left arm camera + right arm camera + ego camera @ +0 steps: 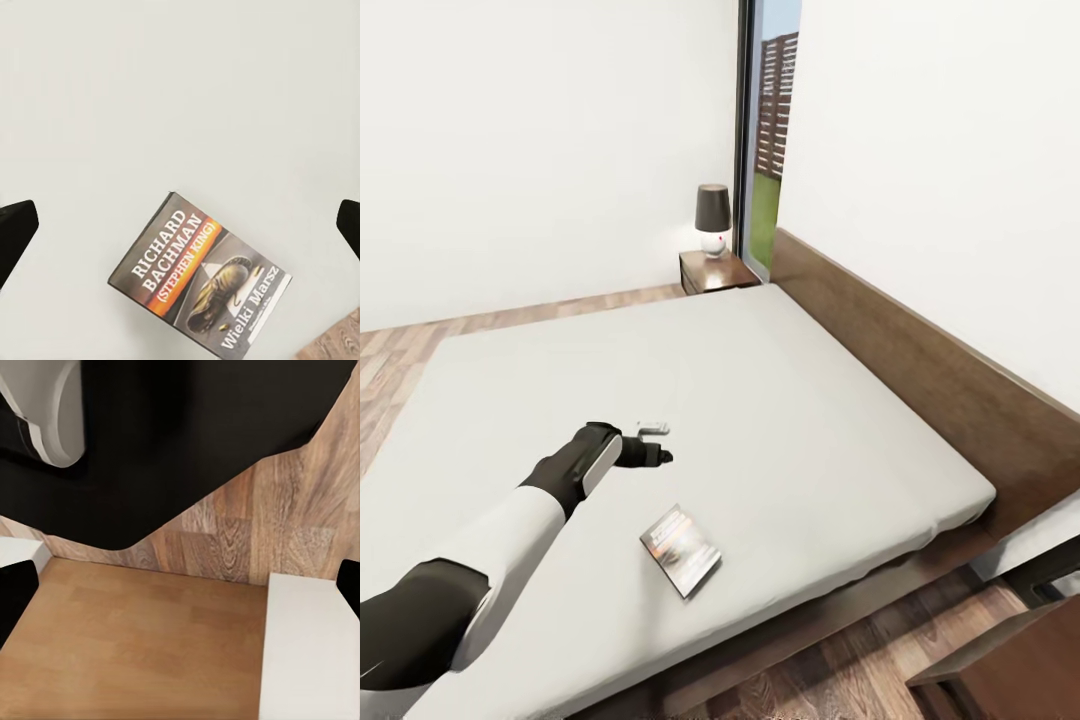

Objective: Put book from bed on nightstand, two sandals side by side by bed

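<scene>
Left arm: it reaches out from the left side of the head view, over the bed. It has a white sleeve and a dark wrist.
Left end effector (pixel 656 456): it hangs above the grey mattress and touches nothing. In the left wrist view its two dark fingertips (pixel 15 229) sit far apart at the two edges, so it is let go and wide, with nothing in it.
Bed (pixel 810 400): it is big and low, with a smooth light-grey top and a dark-brown wood frame. The headboard runs along the right wall.
Book (pixel 681 549): it lies flat on the mattress, near the front edge of the bed, just nearer than the left end effector and a bit to its right. In the left wrist view the book (pixel 201 277) is turned at a slant. Its cover shows white letters, an orange band and a picture of a shoe.
Nightstand (pixel 717 271): it stands at the far corner of the bed, by the wall. It is dark brown.
Lamp (pixel 712 219): it sits on the nightstand, with a dark shade and a white base.
Window (pixel 772 130): it is tall and narrow, behind the nightstand. A brown slat fence and grass show through it.
Floor (pixel 830 670): wood planks show in front of the bed.
Right end effector (pixel 180 592): its dark fingertips sit far apart at the two edges of the right wrist view, so it is let go and holds nothing. Below it are a flat light-brown wood top and the plank floor.
</scene>
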### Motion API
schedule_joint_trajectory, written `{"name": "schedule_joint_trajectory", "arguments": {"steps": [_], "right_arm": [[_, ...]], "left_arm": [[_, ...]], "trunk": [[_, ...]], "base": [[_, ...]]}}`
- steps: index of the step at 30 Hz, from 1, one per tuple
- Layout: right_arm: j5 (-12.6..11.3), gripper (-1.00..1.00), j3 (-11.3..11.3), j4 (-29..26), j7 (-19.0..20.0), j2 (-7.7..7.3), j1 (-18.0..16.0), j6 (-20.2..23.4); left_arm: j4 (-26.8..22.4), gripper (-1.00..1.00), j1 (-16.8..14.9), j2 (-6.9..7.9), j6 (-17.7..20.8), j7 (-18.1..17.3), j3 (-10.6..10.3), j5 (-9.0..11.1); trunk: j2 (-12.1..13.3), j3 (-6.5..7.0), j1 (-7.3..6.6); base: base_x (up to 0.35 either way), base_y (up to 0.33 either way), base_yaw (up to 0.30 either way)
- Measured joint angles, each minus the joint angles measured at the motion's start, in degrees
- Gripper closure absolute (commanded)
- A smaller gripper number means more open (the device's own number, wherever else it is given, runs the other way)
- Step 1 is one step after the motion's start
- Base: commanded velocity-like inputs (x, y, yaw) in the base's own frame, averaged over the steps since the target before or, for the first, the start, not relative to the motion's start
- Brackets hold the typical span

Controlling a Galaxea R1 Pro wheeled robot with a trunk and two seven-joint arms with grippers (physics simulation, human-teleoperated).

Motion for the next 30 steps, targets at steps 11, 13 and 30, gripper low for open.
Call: {"name": "schedule_joint_trajectory", "arguments": {"steps": [11,13,30], "right_arm": [[0.00,-1.00,0.02,0.00,0.00,0.04,0.24,0.00],[0.00,-1.00,0.02,0.01,0.00,0.07,0.26,0.00],[0.02,-1.00,0.05,0.00,0.00,0.13,0.28,0.00]], "left_arm": [[0.31,-1.00,-2.04,-0.04,0.83,0.16,0.11,-0.08],[0.32,-1.00,-2.13,-0.04,0.86,0.18,0.10,-0.07],[0.37,-1.00,-2.29,-0.52,0.52,0.55,0.39,0.08]], "trunk": [[0.00,-1.05,0.00],[0.00,-1.24,0.00],[0.00,-2.85,0.00]], "base": [[0.000,0.000,0.000],[0.000,0.000,0.000],[0.000,0.000,0.000]]}}
